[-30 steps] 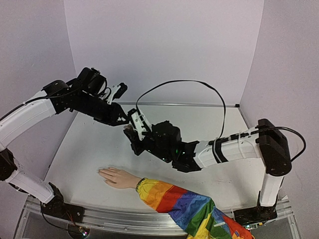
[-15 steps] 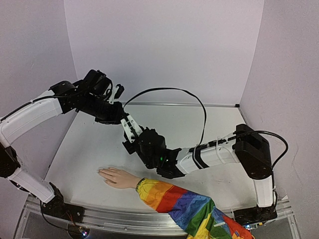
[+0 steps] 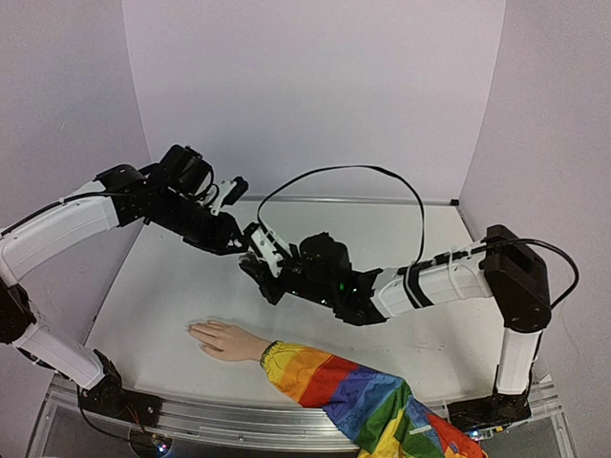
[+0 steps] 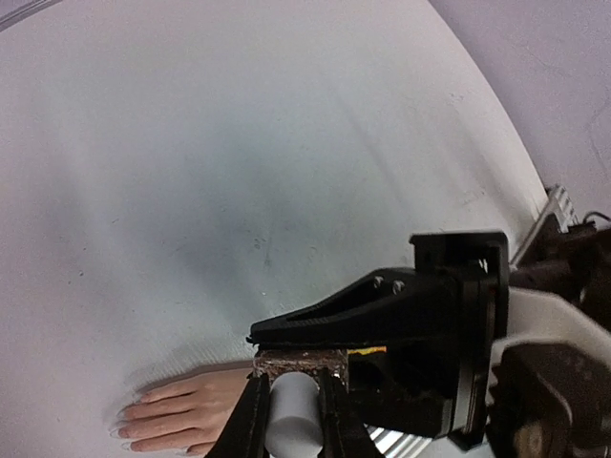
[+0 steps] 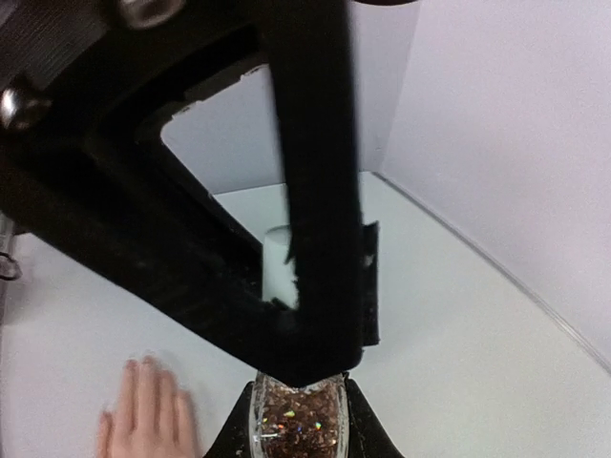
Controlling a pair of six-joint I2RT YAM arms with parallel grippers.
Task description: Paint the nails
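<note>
A white cap is being gripped by the L gripper, w/ a finger pressed on each side. A small bottle w/ brown glittery contents is being clamped by the R gripper, jaws tight on its sides. Both grippers are being held tip to tip above the table, left of centre in the top view. Cap & bottle are being lined up just beside each other; whether they are touching cannot be told.

The mannequin hand is being rested flat on the table near the front edge, in front of the grippers & apart from both. Its fingers are being pointed to the left. The nails, at the fingertips, are hardly being told from the pale skin. Wrist & forearm are being covered by a rainbow-striped sleeve, which is being cut off at the bottom-right of the top view.
</note>
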